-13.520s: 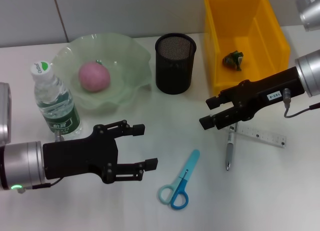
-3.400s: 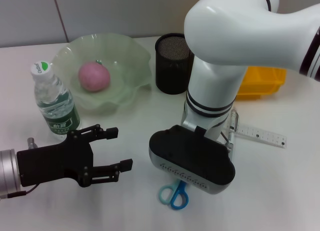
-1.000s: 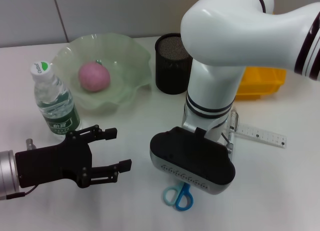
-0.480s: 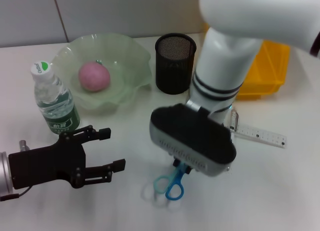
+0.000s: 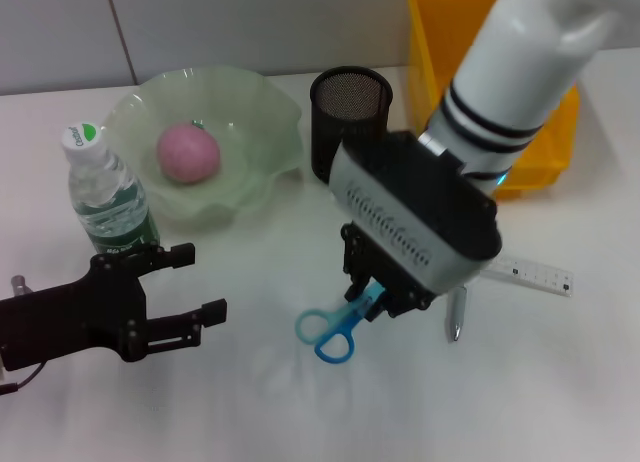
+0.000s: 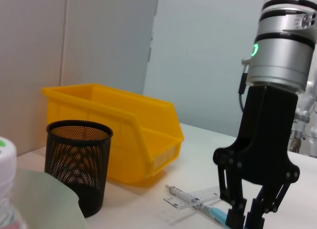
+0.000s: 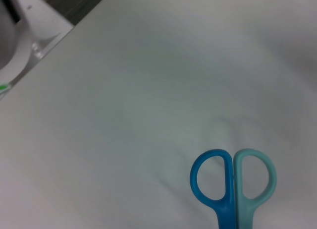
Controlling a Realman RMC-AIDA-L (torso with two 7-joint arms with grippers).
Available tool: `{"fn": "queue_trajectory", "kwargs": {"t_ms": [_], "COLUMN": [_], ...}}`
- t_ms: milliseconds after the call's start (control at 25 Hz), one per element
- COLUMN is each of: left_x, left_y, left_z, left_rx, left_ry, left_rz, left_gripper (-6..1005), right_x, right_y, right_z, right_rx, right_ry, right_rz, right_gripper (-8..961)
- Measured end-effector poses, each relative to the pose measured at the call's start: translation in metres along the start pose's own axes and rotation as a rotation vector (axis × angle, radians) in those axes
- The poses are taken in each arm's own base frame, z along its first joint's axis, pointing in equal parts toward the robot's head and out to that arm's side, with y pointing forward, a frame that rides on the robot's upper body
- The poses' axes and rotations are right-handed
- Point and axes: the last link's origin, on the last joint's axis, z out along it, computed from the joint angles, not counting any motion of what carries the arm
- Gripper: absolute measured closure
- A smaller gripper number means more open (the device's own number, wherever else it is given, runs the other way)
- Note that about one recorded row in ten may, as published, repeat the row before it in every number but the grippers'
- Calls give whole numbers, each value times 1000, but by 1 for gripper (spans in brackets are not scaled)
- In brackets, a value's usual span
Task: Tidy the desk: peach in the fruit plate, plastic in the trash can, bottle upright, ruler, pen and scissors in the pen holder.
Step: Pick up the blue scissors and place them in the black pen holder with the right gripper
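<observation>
Lifting the scissors (image 5: 335, 327) clear of the desk.
Blades are clamped by the right gripper (image 5: 372, 300) at centre; left gripper (image 5: 190, 287) idles spread at 8 o'clock. Peach (image 5: 187, 152) is plated, bottle (image 5: 108, 202) upright; ruler (image 5: 530, 273) and pen (image 5: 455, 315) remain.

White desk (image 5: 250, 402), pale panelled wall (image 5: 250, 22), apparently seamed

Relative to the pen holder (image 5: 351, 126): the fruit plate (image 5: 262, 122) holding the peach (image 5: 188, 152) is lying left, the bottle (image 5: 108, 206) is standing beyond it, the trash can (image 5: 548, 102) is sitting right, and the scissors (image 5: 335, 324), pen (image 5: 456, 314) and ruler (image 5: 532, 273) are lying in front.
</observation>
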Motion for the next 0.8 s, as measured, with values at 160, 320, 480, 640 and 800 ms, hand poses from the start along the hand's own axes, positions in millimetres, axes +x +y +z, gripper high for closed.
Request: {"fn": "queue_trajectory", "kwargs": {"t_ms": [160,320,480,640,800], "left_x": [0,3,3,2,1], "left_y": [0,-2,-1,3,7], "left_z": [1,3,5,8,9], "left_rx": [4,16,19,4,-22], "left_ry": [4,10,15,19,21], "left_rz": [-14,-13,-17,-33,-42], "left_gripper": [158,158,158,158,158], "right_x": [7,17,28,36,38], "right_y": [5,15,26,34,37], "right_z": [-8,-20,-35,-48,-52], "right_rx": [48,99,180,298,379], "right_ry": [-28,-69,-117,-192,-269], "right_rz": [40,93,146,224,280], "right_gripper": [758,759,760,761,762]}}
